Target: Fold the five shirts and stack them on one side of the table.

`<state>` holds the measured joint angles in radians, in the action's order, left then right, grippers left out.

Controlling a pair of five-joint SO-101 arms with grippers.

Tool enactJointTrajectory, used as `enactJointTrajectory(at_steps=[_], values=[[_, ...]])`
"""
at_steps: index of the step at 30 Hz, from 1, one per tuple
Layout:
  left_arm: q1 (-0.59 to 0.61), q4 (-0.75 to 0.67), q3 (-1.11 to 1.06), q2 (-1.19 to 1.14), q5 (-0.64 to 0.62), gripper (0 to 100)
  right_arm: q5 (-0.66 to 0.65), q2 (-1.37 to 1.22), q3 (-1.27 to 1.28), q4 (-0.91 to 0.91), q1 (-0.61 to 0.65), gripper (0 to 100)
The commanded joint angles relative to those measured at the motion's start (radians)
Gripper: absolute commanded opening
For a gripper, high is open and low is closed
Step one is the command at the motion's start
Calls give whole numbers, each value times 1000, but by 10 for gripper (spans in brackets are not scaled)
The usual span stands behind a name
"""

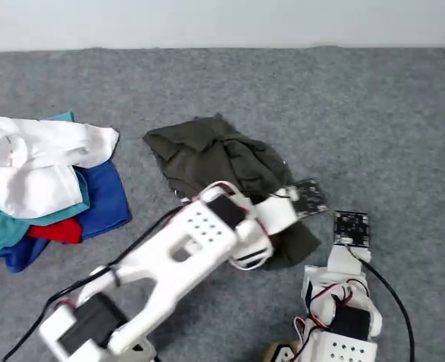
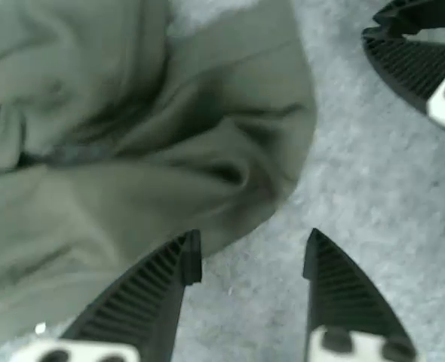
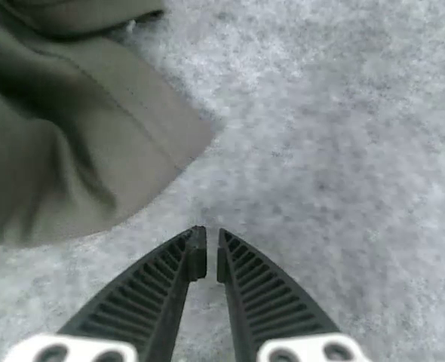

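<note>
While the olive shirt (image 1: 207, 154) lies crumpled in the middle of the tabletop (image 1: 358, 113), its near edge is straddled by the opened left tool (image 2: 253, 249).

The left tool's jaws are spread wide just above the shirt's rounded hem, one at the cloth and one over bare grey surface. This stance seems meant for pinching that edge. The right tool (image 3: 210, 241) is drawn together with nothing in it and pointed down at bare tabletop just beside the shirt's corner, probably so a second hold can be taken. Farther out, at the left side, four more are heaped unfolded: a white shirt (image 1: 34, 162) on top, with a teal shirt (image 1: 4, 226), a blue shirt (image 1: 102, 200) and a red shirt (image 1: 56, 230) beneath.
</note>
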<state>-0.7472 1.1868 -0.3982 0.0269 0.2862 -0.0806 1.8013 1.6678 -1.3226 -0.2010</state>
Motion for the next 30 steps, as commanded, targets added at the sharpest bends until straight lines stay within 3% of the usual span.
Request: enactJointTrajectory(at_steps=[1, 7, 11, 16, 22, 30], values=[[-43, 68, 188, -87, -11, 227, 0, 12, -26, 48, -133, 40], [-63, 95, 272, -269, -8, 215, -78, 12, -77, 73, -329, 36], [12, 101, 271, -304, 32, 60, -141, 12, -121, 71, -461, 36], [126, 278, 271, -304, 146, 14, -253, 12, -189, 71, -582, 35], [288, 341, 268, -239, 203, 14, -316, 12, -192, 70, -659, 35], [453, 462, 275, -135, 348, 35, -316, 12, -190, 70, -665, 35]])
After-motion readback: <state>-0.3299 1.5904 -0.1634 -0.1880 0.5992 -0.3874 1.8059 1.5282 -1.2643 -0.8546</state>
